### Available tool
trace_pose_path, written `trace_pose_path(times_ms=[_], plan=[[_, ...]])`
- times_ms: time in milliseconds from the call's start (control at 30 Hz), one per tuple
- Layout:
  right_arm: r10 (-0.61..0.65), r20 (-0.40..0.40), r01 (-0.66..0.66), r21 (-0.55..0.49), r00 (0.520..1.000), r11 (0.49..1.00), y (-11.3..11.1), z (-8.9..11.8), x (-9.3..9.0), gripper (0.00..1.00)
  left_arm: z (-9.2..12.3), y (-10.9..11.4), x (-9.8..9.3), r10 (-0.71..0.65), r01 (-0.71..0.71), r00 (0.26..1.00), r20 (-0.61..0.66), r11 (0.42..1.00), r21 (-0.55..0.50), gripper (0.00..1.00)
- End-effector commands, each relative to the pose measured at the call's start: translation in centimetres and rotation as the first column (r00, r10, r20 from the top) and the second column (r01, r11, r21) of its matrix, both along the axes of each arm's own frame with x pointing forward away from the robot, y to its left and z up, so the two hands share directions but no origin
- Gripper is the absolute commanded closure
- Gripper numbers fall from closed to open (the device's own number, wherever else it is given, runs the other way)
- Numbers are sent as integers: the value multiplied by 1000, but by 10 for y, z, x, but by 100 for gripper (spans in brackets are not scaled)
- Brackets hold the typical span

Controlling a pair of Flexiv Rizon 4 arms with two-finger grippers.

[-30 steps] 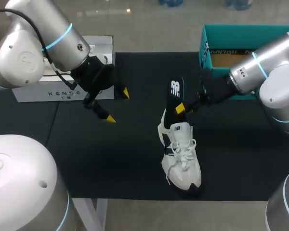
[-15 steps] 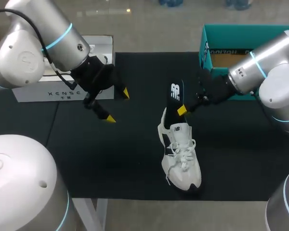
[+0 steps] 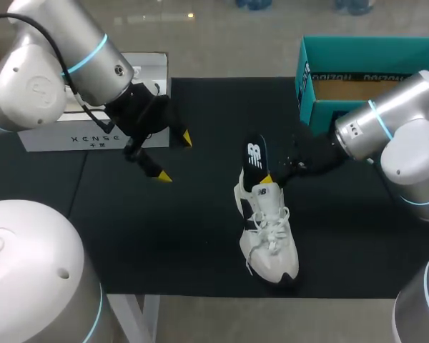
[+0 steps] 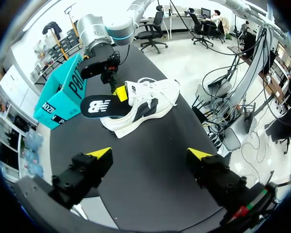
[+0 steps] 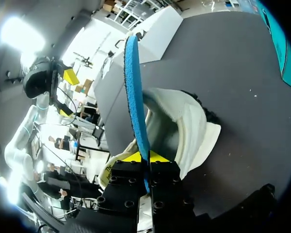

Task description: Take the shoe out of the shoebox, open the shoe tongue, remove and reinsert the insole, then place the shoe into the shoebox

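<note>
Quick take on how this stuff will handle, in case it helps anyone. The shoe [image 3: 270, 229] sits out on the black mat [image 3: 164, 236], laces up, toe toward the robot's side; the teal shoebox [image 3: 304, 78] stands open at the far right corner, apart from it.

The insole [image 3: 254, 153] is the tricky bit. It stands up out of the heel opening with the logo end in the air, and the lower end looks tucked down inside the shoe. The right gripper [image 3: 268, 179] is clamped on it low down, just above the collar; in the right wrist view the thin blue edge runs straight between the two yellow tips, so that's a real pinch from both sides.

My guess is it's thin foam: very light, floppy along its length, and happy to fold or buckle if pushed from the far end. Holding it low near the shoe makes sense to me, since a short free length bends less; the fabric face probably isn't slippery either.

The shoe itself looks light with a soft mesh upper, so it'll likely skate on the mat if the insole drags. I'd take it by the stiffer heel counter or the sole edge, not the laces.

The left gripper [image 3: 175, 157] hangs wide and empty over the mat beside the white box [image 3: 93, 136], well away from the shoe; it could brace the heel.
</note>
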State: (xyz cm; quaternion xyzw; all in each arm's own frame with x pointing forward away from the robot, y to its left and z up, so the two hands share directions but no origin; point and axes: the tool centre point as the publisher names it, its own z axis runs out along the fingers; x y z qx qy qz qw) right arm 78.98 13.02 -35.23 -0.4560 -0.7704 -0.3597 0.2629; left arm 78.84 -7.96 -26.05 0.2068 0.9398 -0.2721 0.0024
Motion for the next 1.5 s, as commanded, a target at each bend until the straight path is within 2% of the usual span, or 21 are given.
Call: trace_pose_path(times_ms=[33,200,500,533,600,667,800,1133,1400,1467,1500], plan=[[-3,16,4,-13,1000,1000,-3,7,4,71,0,-1,0,0,0,1000,0,1000,4,0],[-4,39,5,-25,999,1000,-7,15,15,69,0,-1,0,0,0,1000,0,1000,4,0],[9,54,-7,-36,998,999,-9,18,30,77,0,-1,0,0,0,1000,0,1000,4,0],[11,53,-9,-40,999,999,-9,18,31,82,0,-1,0,0,0,1000,0,1000,4,0],[12,54,-10,-43,998,999,-10,20,32,100,0,-1,0,0,0,1000,0,1000,4,0],[13,55,-11,-44,998,999,-11,20,32,100,0,-1,0,0,0,1000,0,1000,4,0],[6,50,-4,-37,999,999,-12,18,23,100,0,-1,0,0,0,1000,0,1000,4,0],[-21,-4,21,-3,1000,1000,-4,1,-11,100,0,-1,0,0,0,1000,0,1000,4,0],[-32,-29,32,1,999,999,-2,-5,-19,100,0,-1,0,0,0,1000,0,1000,4,0],[-34,-25,34,1,999,999,-3,-3,-16,60,0,-1,0,0,0,1000,0,1000,4,0],[-32,-20,32,-1,999,999,-3,-1,-14,56,0,-1,0,0,0,1000,0,1000,4,0]])
